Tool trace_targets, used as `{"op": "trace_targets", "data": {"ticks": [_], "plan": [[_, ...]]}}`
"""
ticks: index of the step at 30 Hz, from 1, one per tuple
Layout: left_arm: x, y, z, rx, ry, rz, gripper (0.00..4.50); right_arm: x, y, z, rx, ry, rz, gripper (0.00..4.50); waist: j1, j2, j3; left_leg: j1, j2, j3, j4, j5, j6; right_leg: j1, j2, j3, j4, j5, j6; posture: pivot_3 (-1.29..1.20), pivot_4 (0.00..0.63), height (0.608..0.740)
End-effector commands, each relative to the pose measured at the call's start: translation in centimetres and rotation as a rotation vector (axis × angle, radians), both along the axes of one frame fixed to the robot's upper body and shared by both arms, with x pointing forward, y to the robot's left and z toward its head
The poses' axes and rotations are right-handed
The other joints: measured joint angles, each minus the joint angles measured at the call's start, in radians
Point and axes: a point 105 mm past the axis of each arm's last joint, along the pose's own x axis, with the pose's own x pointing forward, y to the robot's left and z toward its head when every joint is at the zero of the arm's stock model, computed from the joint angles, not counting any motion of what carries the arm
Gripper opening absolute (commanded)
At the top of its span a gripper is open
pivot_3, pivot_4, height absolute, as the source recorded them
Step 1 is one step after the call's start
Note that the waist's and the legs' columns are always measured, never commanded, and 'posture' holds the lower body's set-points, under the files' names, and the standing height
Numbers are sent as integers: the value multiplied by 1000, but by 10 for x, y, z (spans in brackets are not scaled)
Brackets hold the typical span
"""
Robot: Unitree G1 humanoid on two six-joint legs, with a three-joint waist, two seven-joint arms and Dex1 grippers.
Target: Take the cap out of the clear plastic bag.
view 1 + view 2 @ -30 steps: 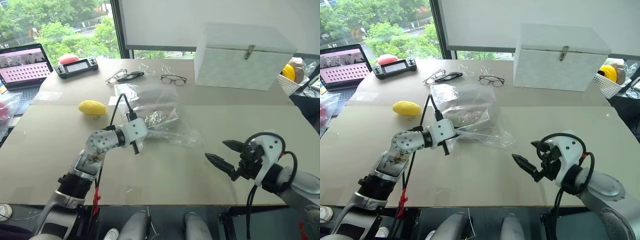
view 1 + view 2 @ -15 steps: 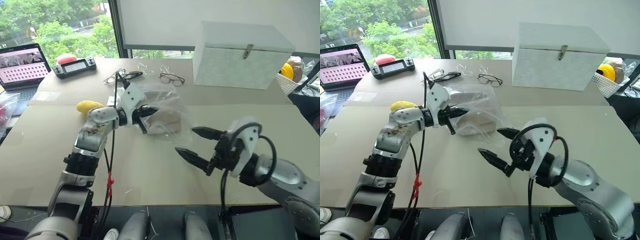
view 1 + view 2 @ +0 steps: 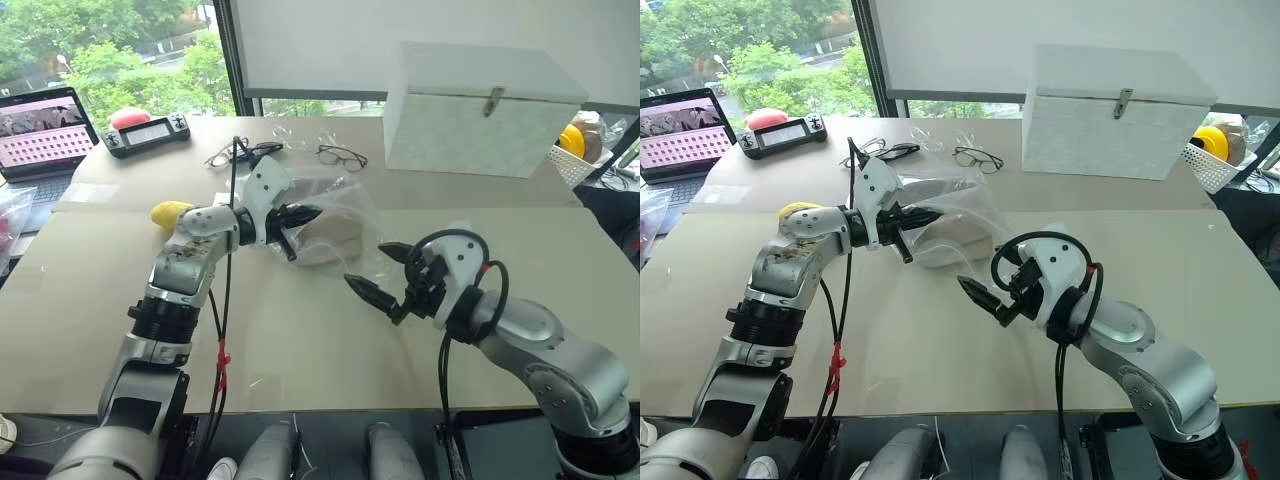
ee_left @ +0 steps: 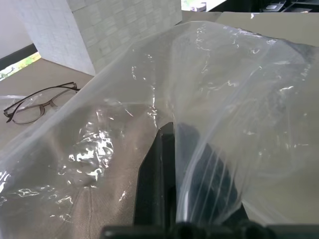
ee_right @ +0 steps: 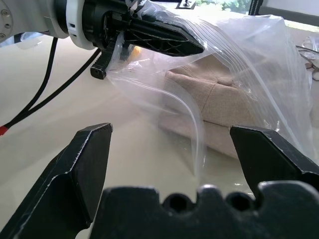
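The clear plastic bag (image 3: 345, 200) lies mid-table with one edge lifted, and my left gripper (image 3: 305, 213) is shut on that edge. The left wrist view has the crinkly bag (image 4: 224, 74) draped over the closed fingers (image 4: 159, 184). Inside the bag sits the beige cap (image 3: 335, 238), resting on the table; the right wrist view looks at the cap (image 5: 219, 104) through the raised plastic. My right gripper (image 3: 372, 270) stands open just in front of the bag's lifted side, pointing at it, with nothing between its fingers (image 5: 84, 164).
A white box (image 3: 480, 110) with a metal latch stands at the back right. Several pairs of glasses (image 3: 342, 156) lie behind the bag. A yellow oval object (image 3: 168, 212) sits beside my left arm. A laptop (image 3: 45, 125) and a controller (image 3: 150, 130) are at the far left.
My left gripper has raised the bag's edge off the table and rolled. My right gripper has swung left and a little up, closing in on the bag, still open.
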Motion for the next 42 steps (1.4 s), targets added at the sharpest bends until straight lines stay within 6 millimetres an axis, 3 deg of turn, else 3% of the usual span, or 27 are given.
{"op": "trace_targets", "data": {"ticks": [1,9,10,11,13,16,17,20,28,32,35,40,42], "plan": [[-2,-1,16,-26,-48,-17,26,-3,3,8,3,-42,17,4500,-2,0,0,0,0,0,0,0,0,0,0,0,0,0,0,0,150,740],[-2,-1,16,-26,-48,-17,26,-3,3,8,3,-43,17,4500,-2,0,0,0,0,0,0,0,0,0,0,0,0,0,0,0,150,740],[-1,-5,16,-15,-46,-30,26,67,8,-15,1,-25,-201,4500,-2,0,0,0,0,0,0,0,0,0,0,0,0,0,0,0,150,740],[0,-8,16,-1,-50,-41,26,105,26,-37,-94,-38,-309,4500,-25,-5,0,0,0,0,0,0,0,0,0,0,0,0,0,0,150,740],[0,-10,15,19,-54,-52,26,133,58,-57,-260,-124,-366,4500,-44,-2,2,11,3,6,-1,-1,-3,4,5,1,-3,5,0,0,150,740],[0,-9,15,17,-53,-49,26,140,65,-57,-257,-169,-358,4500,-37,-2,2,13,5,0,-6,4,-5,2,7,0,-2,6,0,0,150,740],[0,-8,14,16,-52,-47,26,141,66,-58,-255,-178,-356,4500,-34,-2,2,12,5,0,-7,3,-7,-2,8,0,1,10,-7,0,150,740],[-1,-8,13,11,-49,-45,26,140,65,-60,-256,-194,-351,4500,-36,-2,1,-2,3,0,-2,9,-19,-19,6,1,17,11,-9,0,150,740],[-2,-5,11,4,-48,-32,26,133,53,-43,-191,-224,-377,4500,-34,-2,2,0,0,1,-2,2,-8,-18,4,0,12,11,-9,0,150,740],[0,-4,11,-2,-47,-20,26,115,85,-23,-95,-256,-218,4500,-40,-2,2,1,0,1,-2,2,-8,-18,5,0,12,11,-9,0,150,740],[1,-6,11,-3,-47,-20,26,79,120,-33,-165,-296,62,4500,-50,-2,2,2,0,2,-2,2,-8,-18,5,0,12,11,-9,0,150,740],[1,-6,11,-2,-47,-20,26,51,117,-25,-94,-276,165,4500,-51,-2,2,0,0,1,-2,2,-8,-18,5,0,14,11,-9,0,150,740],[1,-5,10,2,-45,-20,26,52,108,-27,-130,-278,140,4500,-48,-2,2,-1,0,1,-1,2,-8,-18,5,0,14,11,-9,0,150,740]]}}
